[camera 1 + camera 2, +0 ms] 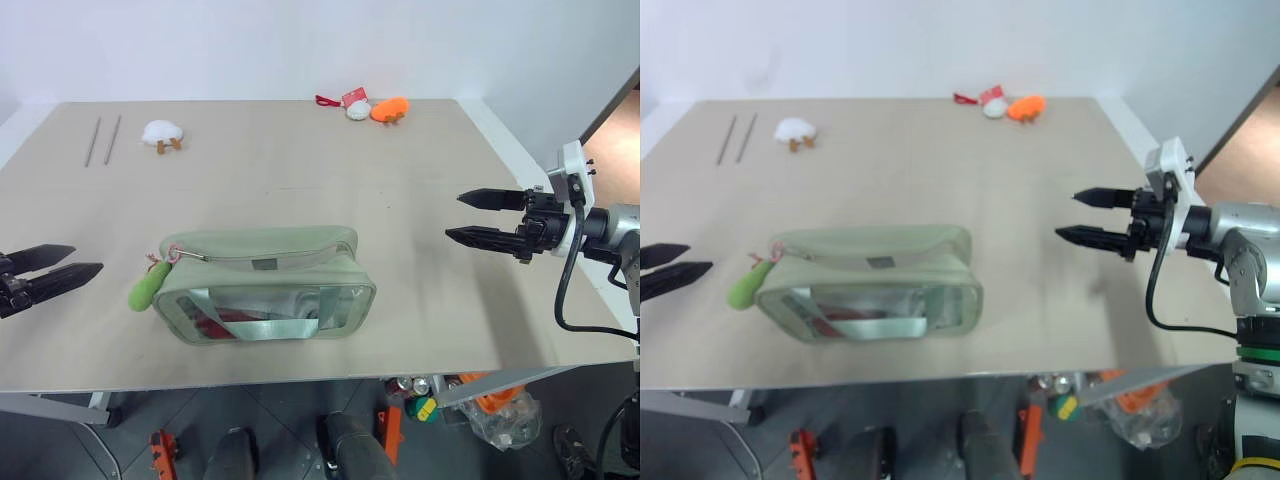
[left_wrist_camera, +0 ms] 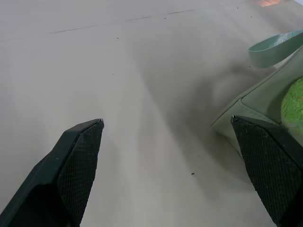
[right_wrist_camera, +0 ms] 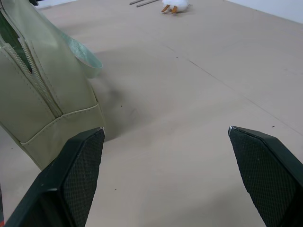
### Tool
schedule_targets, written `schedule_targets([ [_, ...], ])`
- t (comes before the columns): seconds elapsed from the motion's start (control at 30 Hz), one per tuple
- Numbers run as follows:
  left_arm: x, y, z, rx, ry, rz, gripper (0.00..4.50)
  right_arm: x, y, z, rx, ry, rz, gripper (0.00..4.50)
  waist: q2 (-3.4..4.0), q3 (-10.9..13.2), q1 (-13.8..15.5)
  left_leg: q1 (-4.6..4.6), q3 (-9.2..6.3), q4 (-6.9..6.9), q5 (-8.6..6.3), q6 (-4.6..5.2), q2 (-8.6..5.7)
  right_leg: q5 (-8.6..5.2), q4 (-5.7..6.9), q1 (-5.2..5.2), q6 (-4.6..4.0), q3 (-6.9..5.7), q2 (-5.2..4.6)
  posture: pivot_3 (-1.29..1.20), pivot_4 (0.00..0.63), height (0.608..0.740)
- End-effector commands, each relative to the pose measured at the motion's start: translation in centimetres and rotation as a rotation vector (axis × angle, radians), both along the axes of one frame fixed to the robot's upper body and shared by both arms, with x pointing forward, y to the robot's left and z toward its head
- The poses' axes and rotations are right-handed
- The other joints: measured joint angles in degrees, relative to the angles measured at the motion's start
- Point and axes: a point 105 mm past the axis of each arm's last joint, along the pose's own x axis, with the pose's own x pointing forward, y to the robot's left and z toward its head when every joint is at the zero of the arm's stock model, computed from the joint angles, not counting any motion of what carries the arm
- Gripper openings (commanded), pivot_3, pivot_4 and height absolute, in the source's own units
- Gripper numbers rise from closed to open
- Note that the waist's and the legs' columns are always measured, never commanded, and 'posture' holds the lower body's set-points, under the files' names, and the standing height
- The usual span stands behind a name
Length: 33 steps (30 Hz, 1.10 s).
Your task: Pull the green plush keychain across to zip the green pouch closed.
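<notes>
The green pouch lies on the table near its front edge, clear side panel facing me, zipper along the top. The green plush keychain hangs off the pouch's left end on a pinkish cord. My left gripper hovers open a short way left of the keychain, pointing at it; in the left wrist view the keychain sits just beyond one fingertip. My right gripper stands open well to the right of the pouch, pointing toward it, and its wrist view shows the pouch's end with the zipper.
A white plush toy and two thin sticks lie at the back left. An orange plush toy and a small white one with a red tag sit at the back edge. The table's right edge runs near my right arm.
</notes>
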Motion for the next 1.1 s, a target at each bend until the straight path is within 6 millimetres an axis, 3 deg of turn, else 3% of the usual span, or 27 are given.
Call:
schedule_targets([
  [0.03,1.1,0.3,0.9,0.007,-0.059,0.039,4.49,-0.6,0.3,0.6,-0.023,-0.050,0.010,4.32,0.00,0.00,0.01,0.00,0.00,0.00,0.00,0.00,0.00,0.00,0.00,0.00,0.00,0.00,0.00,0.00,0.150,0.740],
  [0.13,2.0,-0.3,0.7,0.009,-0.071,0.036,4.49,-1.0,0.6,-0.4,-0.065,-0.037,0.025,4.32,-0.02,-0.01,0.22,0.00,-0.06,0.02,0.00,0.00,-0.02,0.00,0.01,0.07,0.01,-0.02,0.01,0.00,0.150,0.740],
  [0.37,2.5,-1.2,1.8,0.022,-0.125,0.007,4.49,-0.8,1.0,-0.3,-0.106,-0.054,0.037,4.32,-0.03,-0.01,-0.15,0.00,0.02,0.07,0.00,0.00,-0.09,0.05,0.01,0.05,0.12,0.08,-0.05,0.00,0.150,0.740],
  [0.53,3.4,-3.6,6.0,0.038,-0.268,-0.081,4.49,-1.1,3.5,5.3,-0.051,-0.211,0.129,4.32,0.00,0.01,-0.15,0.00,0.00,0.08,0.01,0.00,-0.09,0.05,0.05,0.05,0.11,0.09,-0.03,0.00,0.150,0.740],
  [0.7,3.5,-6.6,9.7,0.078,-0.382,-0.218,4.49,-3.6,7.0,8.5,-0.120,-0.291,0.356,4.32,-0.03,0.00,-0.10,0.00,-0.03,0.10,0.02,-0.01,-0.11,0.11,0.08,0.07,0.28,0.12,0.00,0.00,0.150,0.740],
  [0.8,3.5,-8.1,10.5,0.065,-0.403,-0.291,4.49,-5.6,9.0,9.4,-0.100,-0.259,0.509,4.32,-0.01,0.01,-0.10,-0.05,-0.04,0.06,-0.01,-0.01,-0.12,0.08,0.08,0.05,0.43,0.14,0.00,0.00,0.150,0.740],
  [1.0,2.6,-11.5,10.6,0.072,-0.406,-0.459,4.49,-9.5,12.0,9.2,-0.068,-0.114,0.779,4.32,-0.02,0.00,-0.05,-0.08,-0.11,0.05,-0.11,0.00,-0.10,-0.06,0.12,0.02,0.46,0.15,0.05,0.00,0.150,0.740],
  [1.1,2.3,-12.6,10.5,0.072,-0.405,-0.510,4.49,-9.7,12.8,8.1,-0.079,-0.051,0.815,4.32,-0.02,0.00,0.00,-0.10,-0.13,0.09,-0.11,0.00,-0.12,-0.07,0.11,0.05,0.48,0.14,0.03,0.00,0.150,0.740],
])
